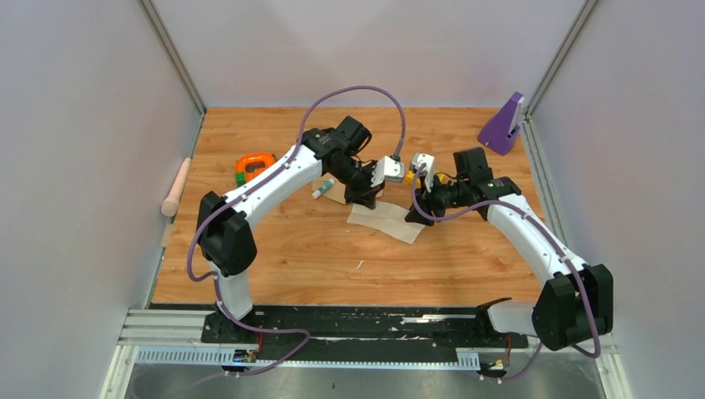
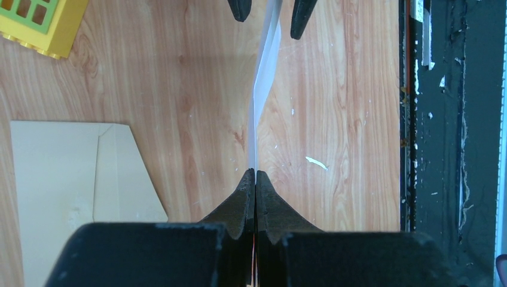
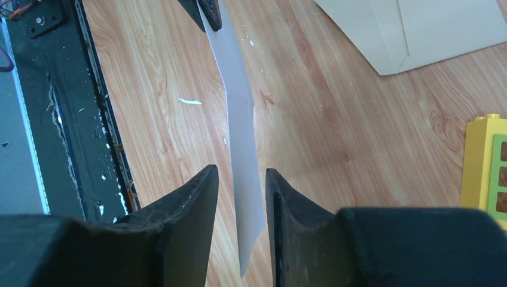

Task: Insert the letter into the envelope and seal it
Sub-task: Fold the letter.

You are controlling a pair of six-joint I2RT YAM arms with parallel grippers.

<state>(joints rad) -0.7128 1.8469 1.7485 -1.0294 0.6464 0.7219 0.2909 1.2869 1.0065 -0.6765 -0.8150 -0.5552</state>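
Item: letter (image 2: 263, 72), one thin white sheet, held edge-on above the wooden surface (image 2: 179, 78) and spanning between the two arms, with a slight bend along its length. Left end effector (image 2: 255, 176): fingers pressed together, pinching one end of the letter. Right end effector (image 3: 239, 173): fingers parted to a moderate gap, the other end of the letter passing between them; the sheet runs nearer one finger, though contact cannot be confirmed from the wrist view. Envelope (image 2: 60, 173): tan kraft, lying flat on the surface beside and below the held letter, apart from it, its flap seam visible. Yellow toy block (image 2: 33, 24): on the surface beyond the envelope. Wooden roller (image 1: 176, 187): at the left edge of the surface. Purple wedge-shaped object (image 1: 503, 125): far right corner.
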